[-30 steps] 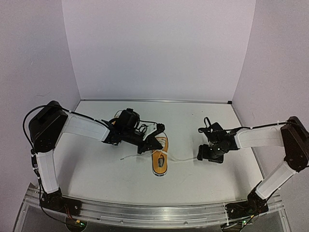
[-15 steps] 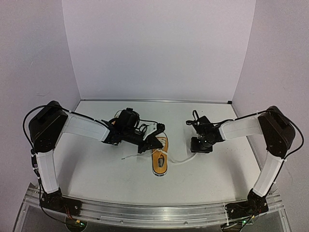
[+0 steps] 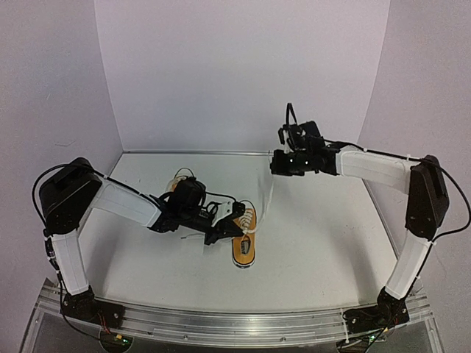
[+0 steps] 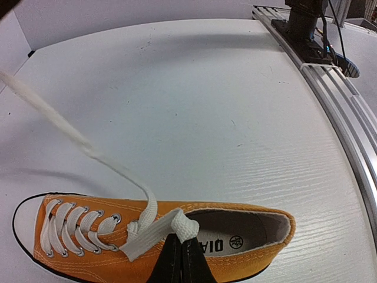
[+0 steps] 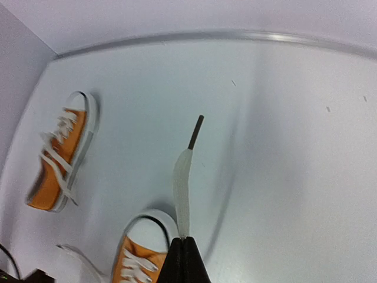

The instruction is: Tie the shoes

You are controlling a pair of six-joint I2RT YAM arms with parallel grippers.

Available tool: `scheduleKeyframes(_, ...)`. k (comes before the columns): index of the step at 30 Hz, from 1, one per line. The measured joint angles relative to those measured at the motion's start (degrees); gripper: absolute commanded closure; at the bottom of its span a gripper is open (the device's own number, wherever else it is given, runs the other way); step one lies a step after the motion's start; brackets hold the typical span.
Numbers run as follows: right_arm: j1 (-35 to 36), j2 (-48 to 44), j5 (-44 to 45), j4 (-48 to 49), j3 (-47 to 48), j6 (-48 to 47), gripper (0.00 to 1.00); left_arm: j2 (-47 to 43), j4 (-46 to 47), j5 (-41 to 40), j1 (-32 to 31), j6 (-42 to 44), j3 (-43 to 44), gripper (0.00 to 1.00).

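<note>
Shoes (image 3: 243, 244): 2; L gripper (image 4: 179, 243) & R gripper (image 5: 184, 242) each pinch 1 lace (image 5: 181, 188).

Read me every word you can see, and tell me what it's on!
"QIA": on the grey insole of the orange canvas sneaker with white laces; the left claw may hide more letters.
Round stamp beside it: too small to read.
Nothing else readable.

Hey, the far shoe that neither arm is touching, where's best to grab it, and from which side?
Probably the heel rim of the far shoe, from straight above: it sits upright on its sole, laces up, so one finger can drop inside the opening and one outside. The rounded toe cap offers no edge.
</note>
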Motion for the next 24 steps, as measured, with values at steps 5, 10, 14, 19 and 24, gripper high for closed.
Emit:
scheduleKeyframes(5,1.7,4.7,-7.8,3.4,12.8,-1.1,1.00,-2.7,1.9,-1.7,-0.9,1.3,-1.8,1.00)
scheduleKeyframes(10,6.9,14.1,-14.6,4.6,21.4,-1.6,0.62,-5.1,2.9,-2.9,-1.5,2.3,-2.7,1.00)
scheduleKeyframes(14,10.2,16.9,-18.7,3.1,21.0,-1.0,0.29,-5.4,3.0,-3.4,-1.5,3.0,-3.1,1.00)
scheduleKeyframes(19,8.7,10.9,-19.4,2.8,12.2,-0.8,0.24,-5.4,2.9,-4.2,-1.5,3.1,-3.5,1.00)
scheduleKeyframes(24,4.2,-0.6,-20.6,3.5,1.1,-0.7,0.24,-5.4,3.1,-5.0,-1.5,3.2,-3.5,1.00)
